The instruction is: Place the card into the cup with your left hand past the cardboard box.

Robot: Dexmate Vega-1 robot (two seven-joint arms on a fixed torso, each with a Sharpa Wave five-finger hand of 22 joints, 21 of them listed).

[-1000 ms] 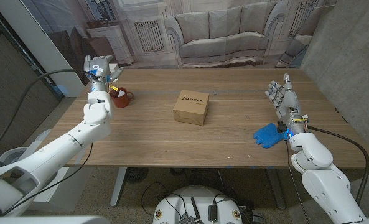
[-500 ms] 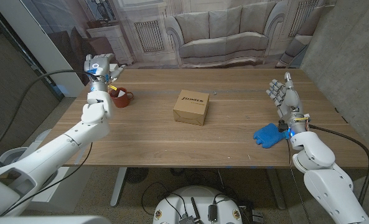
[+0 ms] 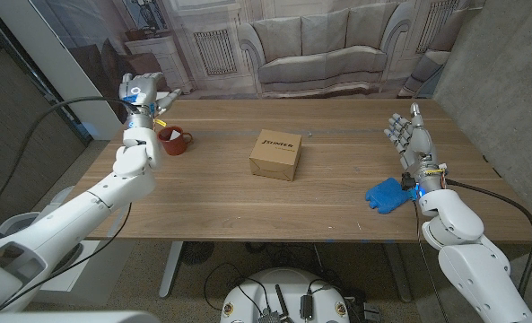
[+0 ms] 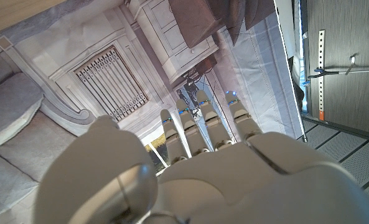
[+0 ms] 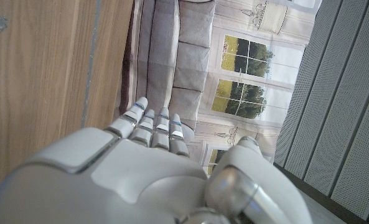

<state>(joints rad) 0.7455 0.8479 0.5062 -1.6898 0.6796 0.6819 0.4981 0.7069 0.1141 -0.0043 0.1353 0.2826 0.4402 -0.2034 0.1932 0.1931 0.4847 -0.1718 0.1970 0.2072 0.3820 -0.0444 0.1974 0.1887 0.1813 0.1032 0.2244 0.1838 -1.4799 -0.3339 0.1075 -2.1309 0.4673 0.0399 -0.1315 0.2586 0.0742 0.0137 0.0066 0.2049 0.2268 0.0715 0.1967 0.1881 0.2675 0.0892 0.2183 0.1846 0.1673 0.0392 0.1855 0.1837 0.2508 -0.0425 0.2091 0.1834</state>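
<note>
A dark red cup [image 3: 173, 139] with a handle stands at the table's far left. My left hand [image 3: 141, 92] hangs above and just behind it, fingers [image 4: 196, 127] stretched out and apart, nothing between them. A thin yellowish sliver shows near the cup's rim; it is too small to tell whether that is the card. The cardboard box [image 3: 275, 154] sits in the middle of the table, to the right of the cup. My right hand [image 3: 407, 142] stands upright near the table's right edge, fingers [image 5: 153, 121] straight, holding nothing.
A blue object [image 3: 387, 195] lies by my right wrist near the table's front right. The wooden table [image 3: 337, 215] runs bare between box and right hand. Behind the table hangs a backdrop printed with a sofa and panelling.
My left hand has lifted up and drawn slightly to the left, away from the cup's rim. The cup, the box and my right hand stay where they were.
</note>
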